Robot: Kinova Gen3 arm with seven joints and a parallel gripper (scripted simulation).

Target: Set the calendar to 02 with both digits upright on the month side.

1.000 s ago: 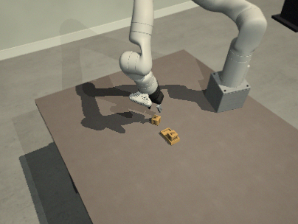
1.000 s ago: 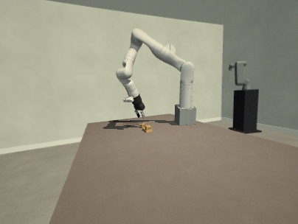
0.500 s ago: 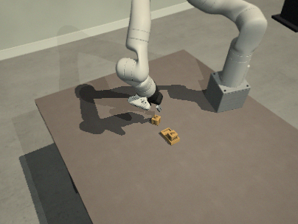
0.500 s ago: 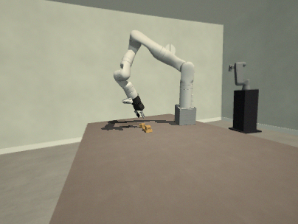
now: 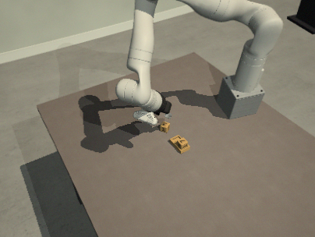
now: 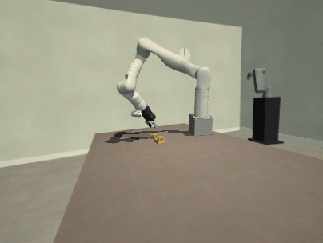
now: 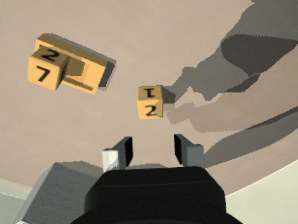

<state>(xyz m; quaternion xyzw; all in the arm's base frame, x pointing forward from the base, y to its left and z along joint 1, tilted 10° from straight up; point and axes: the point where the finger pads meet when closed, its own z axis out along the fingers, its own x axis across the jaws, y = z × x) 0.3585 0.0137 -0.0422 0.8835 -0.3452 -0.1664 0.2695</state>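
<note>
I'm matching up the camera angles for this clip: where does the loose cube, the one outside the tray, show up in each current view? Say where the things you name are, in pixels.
Top: near the centre, just below the gripper [image 5: 163,120] [image 6: 151,124] [image 7: 153,145].
Exterior: left of centre, small, behind the tray.
Wrist: mid-picture, the cube [image 7: 150,102] [image 5: 164,127] [image 6: 153,136] beyond the fingertips.
Shared landmark: the tray [image 5: 174,143] [image 6: 161,142] [image 7: 97,80].

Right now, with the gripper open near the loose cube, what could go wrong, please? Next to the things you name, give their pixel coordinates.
The loose cube [image 5: 164,127] [image 6: 153,136] [image 7: 150,102] lies ahead of the open gripper [image 5: 163,118] [image 6: 152,125] [image 7: 153,145], not between its fingers, so an early close could miss it or knock it.

The tray [image 5: 174,140] [image 6: 161,142] [image 7: 100,75] already carries the cube showing 2 and 7 [image 5: 182,143] [image 7: 47,67] at one end; a careless placement might bump that cube or shift the tray.

No 0 shows on either cube in the wrist view, so the wrong digit might end up facing front.
</note>
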